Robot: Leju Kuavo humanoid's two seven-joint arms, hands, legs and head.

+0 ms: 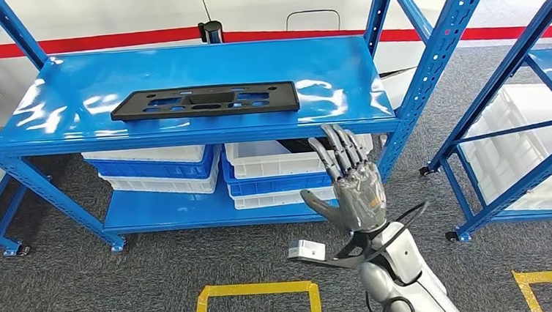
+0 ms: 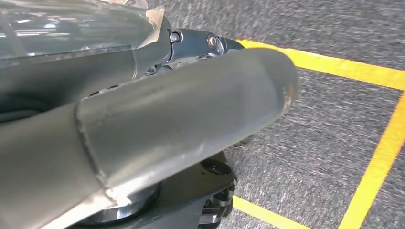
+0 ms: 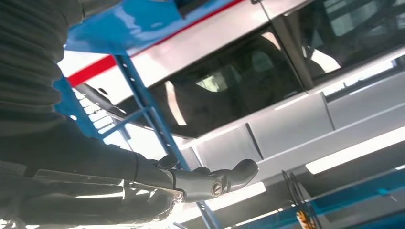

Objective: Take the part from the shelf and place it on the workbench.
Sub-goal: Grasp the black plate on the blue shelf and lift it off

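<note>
While the part (image 1: 205, 101) lies on the shelf (image 1: 73, 133), stacked bins (image 1: 274, 172) sit below

The head view is evenly and brightly lit from above; white glare patches are spread over the glossy blue shelf (image 1: 179, 75), and its uprights are splayed outward by lens distortion. The carpet (image 2: 329, 143) is smeared by blur in the left wrist view. Backlit, blown-out highlights are seen in the right wrist view.
</note>
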